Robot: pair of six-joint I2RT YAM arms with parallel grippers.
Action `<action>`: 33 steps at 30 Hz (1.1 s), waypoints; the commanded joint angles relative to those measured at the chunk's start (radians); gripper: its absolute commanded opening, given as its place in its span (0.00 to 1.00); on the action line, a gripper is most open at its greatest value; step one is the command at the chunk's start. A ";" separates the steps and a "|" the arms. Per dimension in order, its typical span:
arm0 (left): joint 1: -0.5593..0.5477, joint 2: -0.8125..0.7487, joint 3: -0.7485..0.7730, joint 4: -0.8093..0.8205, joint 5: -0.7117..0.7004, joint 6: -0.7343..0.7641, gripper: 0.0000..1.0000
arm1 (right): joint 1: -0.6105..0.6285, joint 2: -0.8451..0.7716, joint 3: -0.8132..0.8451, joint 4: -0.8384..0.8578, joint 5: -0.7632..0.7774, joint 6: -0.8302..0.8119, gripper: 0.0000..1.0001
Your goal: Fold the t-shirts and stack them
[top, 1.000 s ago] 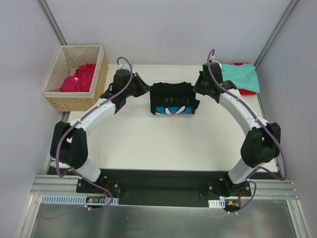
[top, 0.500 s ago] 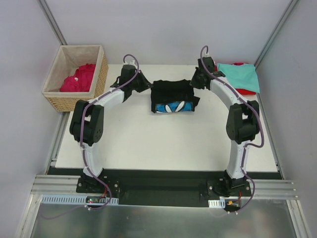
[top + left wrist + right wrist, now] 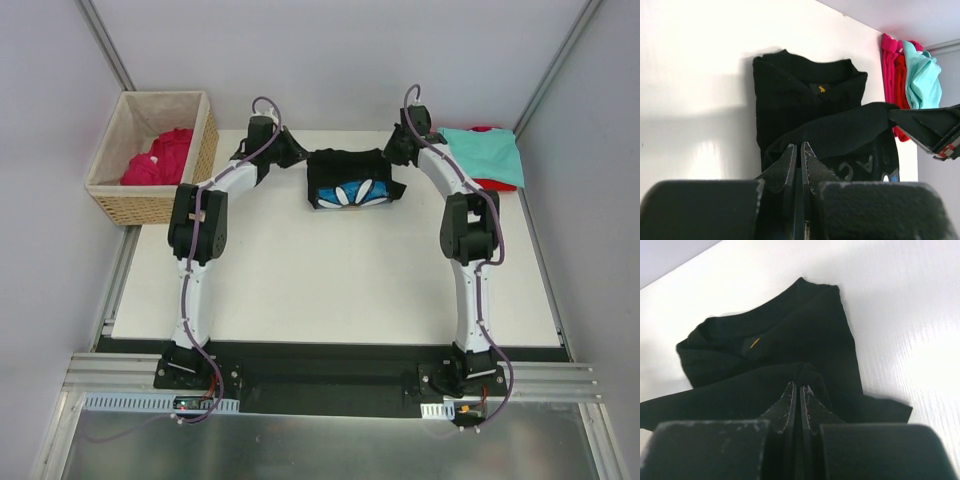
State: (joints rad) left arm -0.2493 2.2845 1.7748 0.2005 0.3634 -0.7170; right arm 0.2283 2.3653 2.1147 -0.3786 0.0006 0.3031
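Note:
The black t-shirt (image 3: 352, 182) with a white-blue flower print lies at the far middle of the table, its near edge lifted and carried toward the back. My left gripper (image 3: 300, 160) is shut on its left end (image 3: 805, 135). My right gripper (image 3: 392, 157) is shut on its right end (image 3: 805, 372). The collar with a small yellow mark shows in both wrist views (image 3: 820, 89) (image 3: 755, 343). A teal t-shirt (image 3: 485, 155) lies on a red one (image 3: 498, 183) at the far right. A crimson-pink shirt (image 3: 160, 157) lies in the basket.
The wicker basket (image 3: 205, 160) with beige lining stands off the table's far left corner. The stack of teal, red and pink shirts (image 3: 912, 75) lies close beyond my right gripper. The white table (image 3: 330, 280) stretches toward the arm bases.
Both grippers have moved toward the far edge, carrying the black shirt's edge over itself. Both arms have stretched out, and the flower print now faces up.

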 commanded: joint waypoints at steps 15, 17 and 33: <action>0.025 0.286 0.391 -0.032 0.025 -0.035 0.00 | -0.058 0.031 -0.005 0.139 0.021 0.033 0.01; 0.025 0.305 0.406 -0.030 0.025 -0.036 0.00 | -0.060 0.012 -0.042 0.155 0.029 0.036 0.01; -0.010 0.287 0.450 0.007 0.077 -0.029 0.99 | -0.055 -0.123 -0.142 0.217 0.033 0.008 0.79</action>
State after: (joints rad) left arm -0.2436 2.6049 2.1914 0.1822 0.4183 -0.7551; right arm 0.1787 2.3672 1.9850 -0.1986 0.0116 0.3492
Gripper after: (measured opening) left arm 0.527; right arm 0.700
